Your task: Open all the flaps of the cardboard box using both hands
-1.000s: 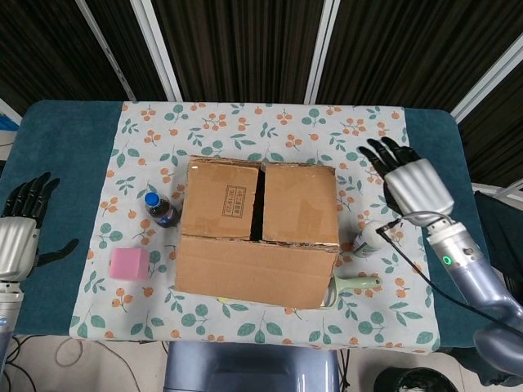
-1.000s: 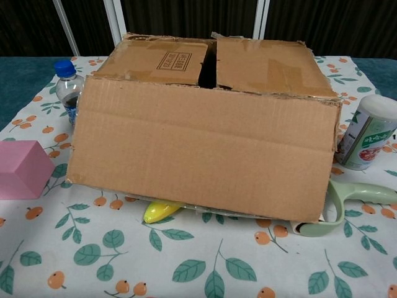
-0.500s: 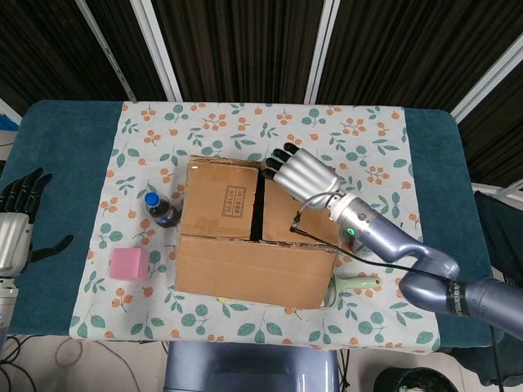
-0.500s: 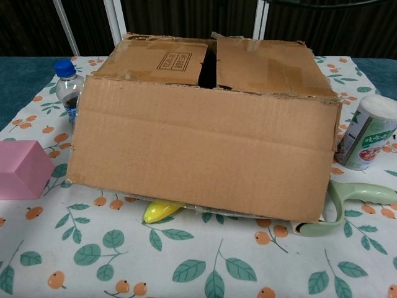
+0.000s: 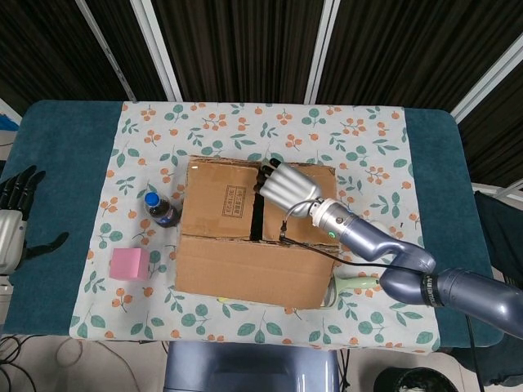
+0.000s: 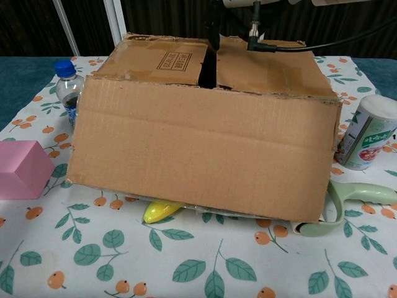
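A bottle (image 5: 161,210), pink cube (image 5: 130,264), can (image 6: 370,133), green tool (image 6: 347,203) and yellow item (image 6: 160,211) lie on the floral cloth (image 5: 245,127).

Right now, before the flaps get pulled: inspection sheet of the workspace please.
Surface: table with teal cover and floral cloth.
Job's things: cardboard box; near flap folded out and hanging down the front, two top flaps closed with a gap between them.
Clutter: bottle and pink block left of the box; can and green-handled tool on its right; yellow item under the near flap.
Hands: right hand over the gap, fingers at its far end; left hand over the table's left edge, holding nothing.
Cables: black cable along right wrist.
Surroundings: dark slatted wall.
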Robot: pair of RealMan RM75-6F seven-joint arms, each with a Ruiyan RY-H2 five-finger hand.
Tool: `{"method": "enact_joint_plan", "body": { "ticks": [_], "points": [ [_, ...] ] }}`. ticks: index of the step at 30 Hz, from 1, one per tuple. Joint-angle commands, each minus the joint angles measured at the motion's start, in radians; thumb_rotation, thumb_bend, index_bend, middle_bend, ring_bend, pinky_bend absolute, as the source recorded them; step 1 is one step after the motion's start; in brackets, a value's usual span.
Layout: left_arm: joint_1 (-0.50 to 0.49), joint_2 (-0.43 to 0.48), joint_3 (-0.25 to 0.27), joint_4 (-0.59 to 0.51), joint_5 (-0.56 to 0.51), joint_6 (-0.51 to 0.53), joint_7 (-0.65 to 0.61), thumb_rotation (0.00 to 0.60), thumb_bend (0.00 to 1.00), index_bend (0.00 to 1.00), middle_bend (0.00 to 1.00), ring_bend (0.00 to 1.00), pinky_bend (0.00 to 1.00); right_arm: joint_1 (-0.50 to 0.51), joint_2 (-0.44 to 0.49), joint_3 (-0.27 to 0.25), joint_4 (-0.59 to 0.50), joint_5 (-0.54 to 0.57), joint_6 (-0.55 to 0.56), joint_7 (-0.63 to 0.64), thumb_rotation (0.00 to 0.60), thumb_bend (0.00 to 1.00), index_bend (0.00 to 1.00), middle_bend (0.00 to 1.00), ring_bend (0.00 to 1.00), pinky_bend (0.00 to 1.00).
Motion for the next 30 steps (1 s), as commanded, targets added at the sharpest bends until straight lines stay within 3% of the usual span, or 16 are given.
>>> {"method": "enact_joint_plan", "body": {
  "ticks": [1, 30],
  "points": [
    [0.001, -0.001, -0.001, 0.001, 0.001, -0.003, 0.000, 0.600, 0.15, 0.00, 0.00, 0.00, 0.06, -0.002, -0.002, -0.010, 0.002, 0.009, 0.005, 0.000, 0.600, 1.00, 0.42, 0.36, 0.26, 0.26],
    [0.013, 0.002, -0.022, 0.000, 0.006, -0.018, -0.005, 0.600, 0.15, 0.00, 0.00, 0.00, 0.06, 0.051, -0.037, -0.072, 0.012, 0.012, 0.010, -0.036, 0.600, 1.00, 0.45, 0.38, 0.25, 0.26]
  ]
}}
